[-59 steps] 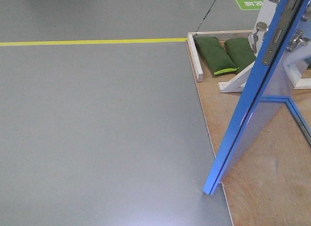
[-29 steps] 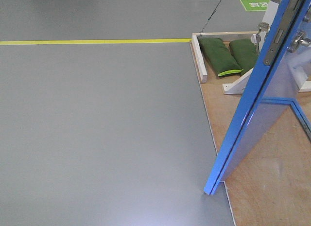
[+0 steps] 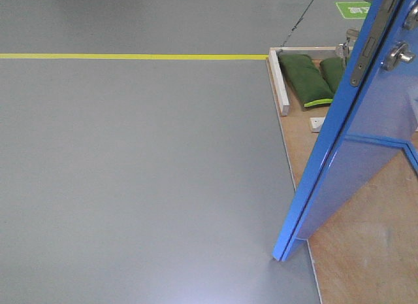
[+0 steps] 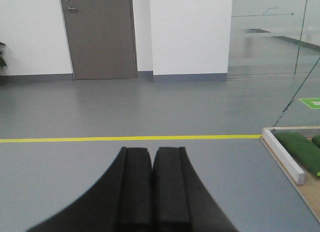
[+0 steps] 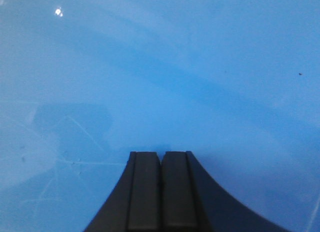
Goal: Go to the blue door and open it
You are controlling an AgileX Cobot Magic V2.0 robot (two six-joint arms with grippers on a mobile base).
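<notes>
The blue door [image 3: 366, 167] stands ajar at the right of the front view, its edge toward me, with a dark latch plate [image 3: 371, 41] and a silver lever handle [image 3: 400, 54]. Its lower corner rests at the edge of a plywood platform [image 3: 366, 265]. The glossy blue panel fills the right wrist view [image 5: 160, 67]. My right gripper [image 5: 161, 154] is shut and empty, tips close against the panel. My left gripper [image 4: 152, 151] is shut and empty over open grey floor. Neither gripper shows in the front view.
Two green sandbags [image 3: 304, 78] lie on the platform behind a white wooden strip [image 3: 281, 91]; one also shows in the left wrist view [image 4: 300, 151]. A yellow floor line [image 3: 130, 56] crosses the grey floor. A grey room door [image 4: 99, 35] and white wall stand far ahead.
The view has shifted left: platform and sandbags slid right in the front view. The door's face shows more broadly and now hides most of the white brace behind it.
</notes>
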